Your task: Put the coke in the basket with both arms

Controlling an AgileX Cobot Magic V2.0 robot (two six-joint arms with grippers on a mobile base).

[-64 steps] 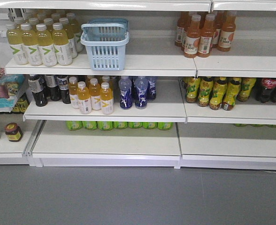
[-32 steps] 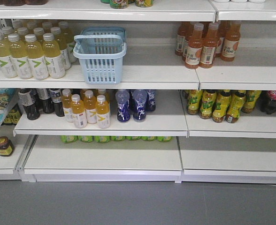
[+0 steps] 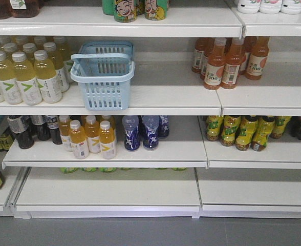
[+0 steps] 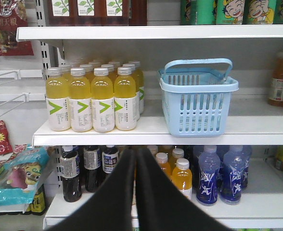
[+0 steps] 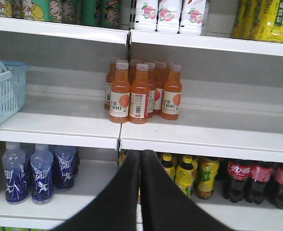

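View of the shelves from my two wrists and from the front. My left gripper (image 4: 135, 155) has its two black fingers pressed together along one seam, with nothing between them. My right gripper (image 5: 140, 156) is closed and empty in the same way. The basket (image 3: 102, 82) stands upright on the middle shelf (image 3: 160, 100), handle (image 4: 197, 62) arched above the rim. It is just right of the yellow drinks (image 3: 25, 77) and well apart from the orange drinks (image 3: 227, 61).

The coke, a dark plastic bottle with a red label, shows on the lower right shelf. The dark cola bottles (image 5: 257, 180) on the lower right shelf are plastic with red labels and are my target.

I judge the step in hand to be the reach for the coke, still to start, with nothing of the task done. To do it well, I pick out one coke bottle before committing either arm, then spread the fingers wide ahead of any reach. I would grip the bottle on its body rather than the narrow neck, since glossy plastic may slip, and give the basket to the arm nearer it
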